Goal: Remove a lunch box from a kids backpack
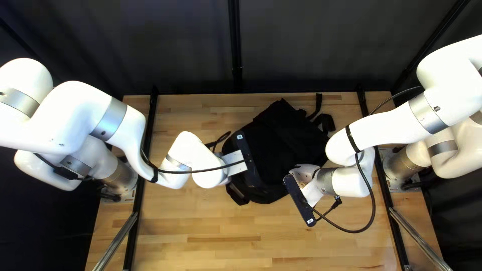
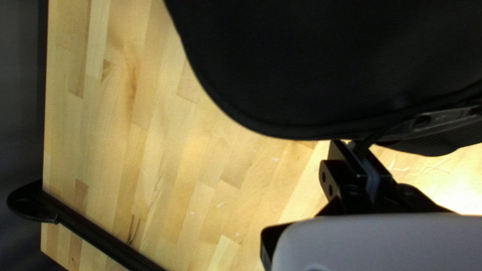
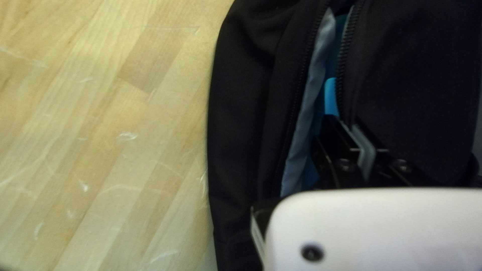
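In the top left view my left gripper (image 1: pixel 234 163) is over the near-left side of the black backpack (image 1: pixel 286 145), and my right gripper (image 1: pixel 309 181) at its near-right side; both sets of fingertips are hidden there. The left wrist view has the left gripper (image 2: pixel 350 145) shut on a thin black loop at the edge of the backpack (image 2: pixel 311 65). In the right wrist view the right gripper (image 3: pixel 344 123) is shut on the zipper edge of the backpack (image 3: pixel 406 75). Beside it the unzipped opening shows grey lining and a bright blue surface (image 3: pixel 330 96), mostly hidden inside.
The backpack lies on the wooden table (image 1: pixel 211 241), its straps (image 1: pixel 325 120) spread toward the far right. Black rails (image 1: pixel 145 175) run along the table's sides, and a dark curtain (image 1: pixel 301 45) hangs behind. A cable loops below my right arm.
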You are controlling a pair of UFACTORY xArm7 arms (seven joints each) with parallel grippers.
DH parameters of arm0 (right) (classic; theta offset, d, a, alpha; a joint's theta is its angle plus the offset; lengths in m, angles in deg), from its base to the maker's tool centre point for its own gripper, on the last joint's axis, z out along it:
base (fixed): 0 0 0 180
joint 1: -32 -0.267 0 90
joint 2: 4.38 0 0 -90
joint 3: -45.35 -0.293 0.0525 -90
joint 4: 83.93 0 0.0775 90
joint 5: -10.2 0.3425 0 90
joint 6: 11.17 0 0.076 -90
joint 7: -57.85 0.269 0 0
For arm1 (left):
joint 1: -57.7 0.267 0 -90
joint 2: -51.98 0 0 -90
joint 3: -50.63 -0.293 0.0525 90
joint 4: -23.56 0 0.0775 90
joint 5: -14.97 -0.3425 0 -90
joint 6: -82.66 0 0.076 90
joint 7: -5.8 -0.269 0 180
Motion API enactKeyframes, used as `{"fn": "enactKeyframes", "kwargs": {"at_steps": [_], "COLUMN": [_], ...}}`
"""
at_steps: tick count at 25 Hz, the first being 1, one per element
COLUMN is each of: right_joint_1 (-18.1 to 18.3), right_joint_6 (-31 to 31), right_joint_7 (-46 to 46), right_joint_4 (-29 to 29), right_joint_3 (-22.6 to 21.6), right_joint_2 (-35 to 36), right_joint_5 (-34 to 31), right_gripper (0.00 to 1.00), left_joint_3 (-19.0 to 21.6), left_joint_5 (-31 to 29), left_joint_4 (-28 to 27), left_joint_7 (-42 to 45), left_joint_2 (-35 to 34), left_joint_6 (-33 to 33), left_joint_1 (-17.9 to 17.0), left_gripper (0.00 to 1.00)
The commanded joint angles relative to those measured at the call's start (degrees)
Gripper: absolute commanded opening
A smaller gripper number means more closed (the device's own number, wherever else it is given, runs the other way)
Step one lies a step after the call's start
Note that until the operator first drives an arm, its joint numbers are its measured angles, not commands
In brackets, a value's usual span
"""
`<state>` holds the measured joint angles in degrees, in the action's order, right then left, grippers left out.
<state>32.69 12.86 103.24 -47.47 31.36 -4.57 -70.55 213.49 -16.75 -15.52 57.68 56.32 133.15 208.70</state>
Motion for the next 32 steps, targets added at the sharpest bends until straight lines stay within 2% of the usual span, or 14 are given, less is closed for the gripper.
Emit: {"fn": "enactKeyframes", "kwargs": {"at_steps": [1, 13, 25, 32], "right_joint_1": [0.1, 0.5, 0.8, 1.2], "right_joint_6": [-0.1, -0.5, -1.2, -1.9], "right_joint_7": [-0.1, -1.6, -4.2, -5.1], "right_joint_4": [-0.2, -0.3, -0.6, -0.7], "right_joint_3": [0.1, 0.5, 0.9, 1.3], "right_joint_2": [-0.2, -0.4, -0.7, -0.7], "right_joint_5": [0.1, 1.3, 3.4, 3.8], "right_gripper": [0.0, 0.0, 0.0, 0.0], "left_joint_3": [-0.6, -2.9, -7.0, -8.8], "left_joint_5": [-0.5, -1.9, -3.0, -1.5], "left_joint_4": [1.1, 2.1, 4.0, 1.8], "left_joint_7": [-0.7, -4.6, -9.3, -14.2], "left_joint_2": [1.6, 4.3, 3.6, 2.4], "left_joint_6": [0.7, 2.0, -2.1, -1.7], "left_joint_1": [0.6, 2.8, 6.0, 7.1], "left_gripper": [0.0, 0.0, 0.0, 0.0]}}
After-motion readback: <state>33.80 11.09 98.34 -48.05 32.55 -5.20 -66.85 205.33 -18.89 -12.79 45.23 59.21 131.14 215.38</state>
